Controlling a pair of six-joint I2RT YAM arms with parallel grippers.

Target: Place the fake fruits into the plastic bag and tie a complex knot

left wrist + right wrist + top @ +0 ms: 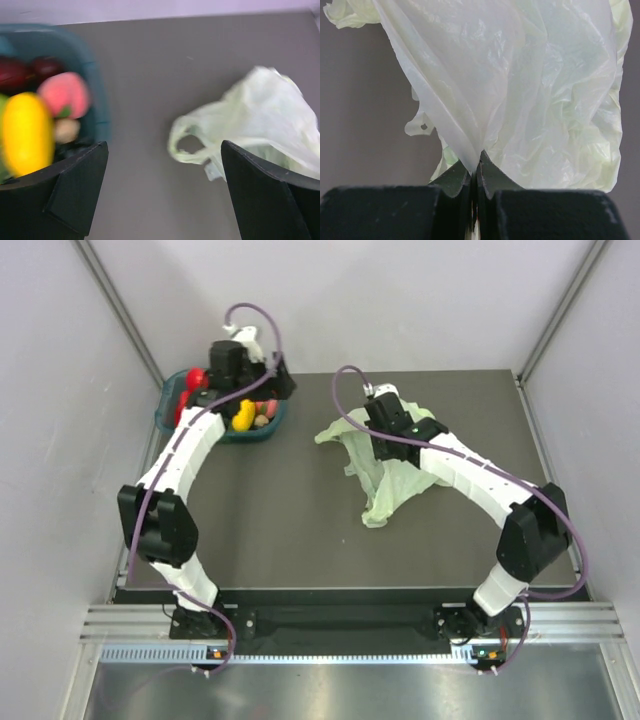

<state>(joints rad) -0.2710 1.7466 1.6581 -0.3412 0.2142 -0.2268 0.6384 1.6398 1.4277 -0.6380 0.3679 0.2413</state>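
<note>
The pale-green plastic bag (pixel 385 470) lies crumpled on the dark table right of centre. My right gripper (pixel 385 445) is shut on a fold of the bag (pixel 520 90) and pinches it between its fingertips (pixel 477 167). The fake fruits (pixel 245 415) sit in the teal basket (pixel 270 432) at the back left: a yellow one (pixel 27 132), a pink one (pixel 65 94) and dark red ones (pixel 30 70). My left gripper (pixel 165 165) is open and empty above the basket's right edge. One loop handle (pixel 187 145) faces it. No knot shows.
The teal basket wall (pixel 85 60) stands at the table's back left corner. Grey walls close in the left, right and back sides. A metal rail (pixel 350 625) runs along the near edge by the arm bases.
</note>
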